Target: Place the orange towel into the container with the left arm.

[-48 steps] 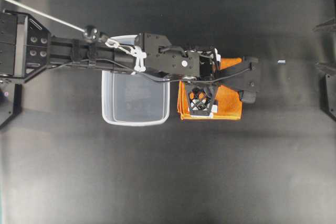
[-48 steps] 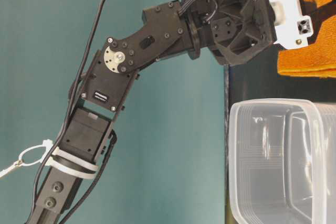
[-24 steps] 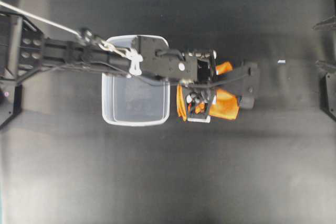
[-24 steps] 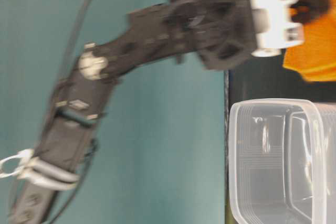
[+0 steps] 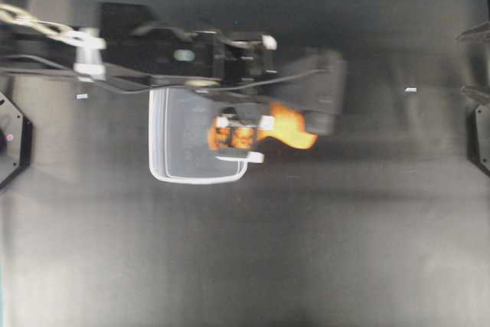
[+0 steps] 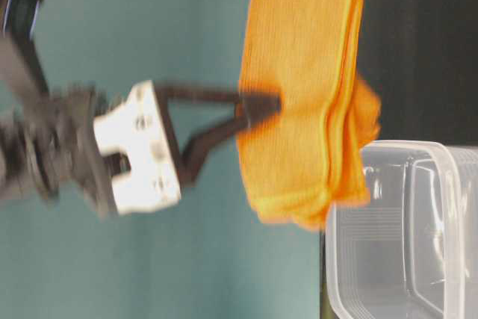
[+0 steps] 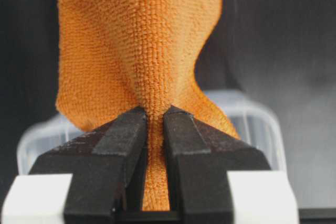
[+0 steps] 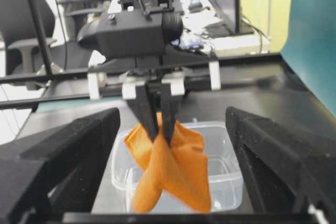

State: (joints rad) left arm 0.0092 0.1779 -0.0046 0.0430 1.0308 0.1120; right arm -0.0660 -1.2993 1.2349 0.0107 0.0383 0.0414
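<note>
Towel [image 7: 137, 51], orange and bunched, hung clear of the tabletop [image 5: 306, 250], pinched at a fold between the closed fingers of the left gripper [image 7: 154, 124], over the right-hand rim of the tub [image 5: 197, 175] as the overhead view showed it. Part of the cloth trailed outside that rim. To finish this step well, the arm should probably carry the cloth toward the tub's middle and lower it until the dangling corners were inside the walls before letting go; an early release risked draping it over the edge. The clear tub looked empty. Farther off, the right gripper [image 8: 163, 192] waited with its fingers spread wide, holding nothing.
</note>
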